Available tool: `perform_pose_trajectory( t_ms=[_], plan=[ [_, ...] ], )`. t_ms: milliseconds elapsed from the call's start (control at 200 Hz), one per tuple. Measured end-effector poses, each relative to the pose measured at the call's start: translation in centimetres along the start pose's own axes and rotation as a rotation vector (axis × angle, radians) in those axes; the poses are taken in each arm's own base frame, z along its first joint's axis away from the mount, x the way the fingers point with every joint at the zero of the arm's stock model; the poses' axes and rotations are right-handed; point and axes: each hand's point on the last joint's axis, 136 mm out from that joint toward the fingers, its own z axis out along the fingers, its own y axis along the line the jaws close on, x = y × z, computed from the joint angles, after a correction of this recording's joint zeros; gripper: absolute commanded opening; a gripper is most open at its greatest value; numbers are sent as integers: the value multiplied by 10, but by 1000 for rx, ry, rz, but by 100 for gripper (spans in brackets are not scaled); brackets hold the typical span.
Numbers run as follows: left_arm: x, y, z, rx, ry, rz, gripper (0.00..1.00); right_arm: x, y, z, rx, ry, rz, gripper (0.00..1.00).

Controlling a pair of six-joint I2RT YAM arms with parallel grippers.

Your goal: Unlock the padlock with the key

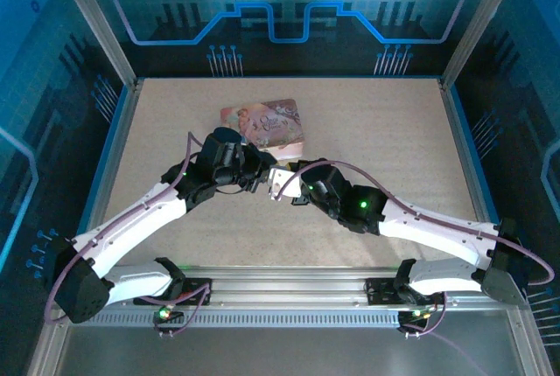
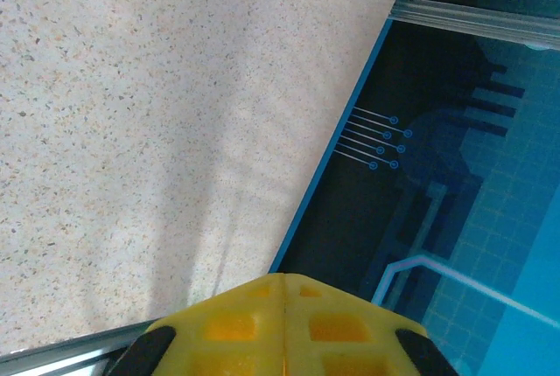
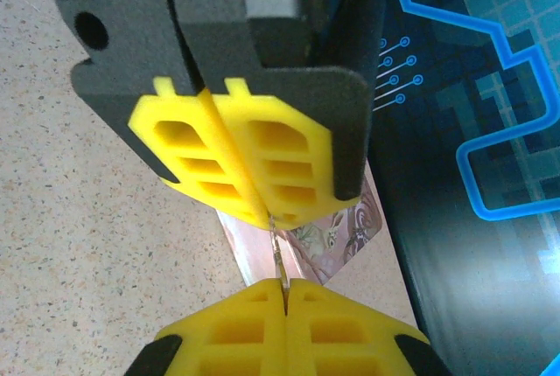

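**Operator:** State the condition of the fingers.

**Technician:** Both sets are clenched. In the right wrist view the right fingers [image 3: 324, 332] enter from 6 o'clock, pressed flat together, and pinch the lower end of a thin metal sliver [image 3: 277, 254]. The left fingers [image 3: 280, 157] enter from 12 o'clock, also pressed together. The sliver's upper end runs to their seam. Whether they grip it or merely touch it cannot be determined.

**Operator:** Locate the task items.

**Technician:** The sliver spans the gap between the two tips, with the pink tin [image 3: 341, 232] behind it, and appears to be off the counter [image 3: 87, 245]. From overhead, the tips meet at 6 o'clock of the tin, near the counter's middle. The sliver is too small to identify. It may be the key or the padlock's shackle. No blue-teal body can be made out.

**Operator:** Which step is in hand?

**Technician:** By judgement, passing the sliver from the right fingers to the left. Nothing confirms that the lock is open.

**Operator:** What does the next move require?

**Technician:** Probably opening the right fingers and backing them away, leaving the sliver with the left. The left set must hold firm while the right lets go. Slip risk is high because the part is thin and the pads are broad.
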Motion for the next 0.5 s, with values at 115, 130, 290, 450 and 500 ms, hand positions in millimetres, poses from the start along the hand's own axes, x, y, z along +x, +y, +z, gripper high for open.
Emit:
perform_pose_trajectory(
  t_ms=[115, 130, 290, 450, 500],
  plan=[
    [0, 1, 2, -5, 0, -9, 0, 1, 1, 0, -4, 2, 4, 2],
    [0, 1, 2, -5, 0, -8, 0, 1, 1, 0, -5, 3, 6, 4],
    [0, -2, 2, 8, 1, 31, 0, -1, 8, -3, -54, -10, 51, 27],
    [-4, -12, 2, 53, -31, 153, 0, 0, 8, -21, -156, -71, 175, 47],
    [-6, -15, 2, 74, -48, 211, 0, 1, 1, -28, -180, -101, 242, 51]
  ],
)
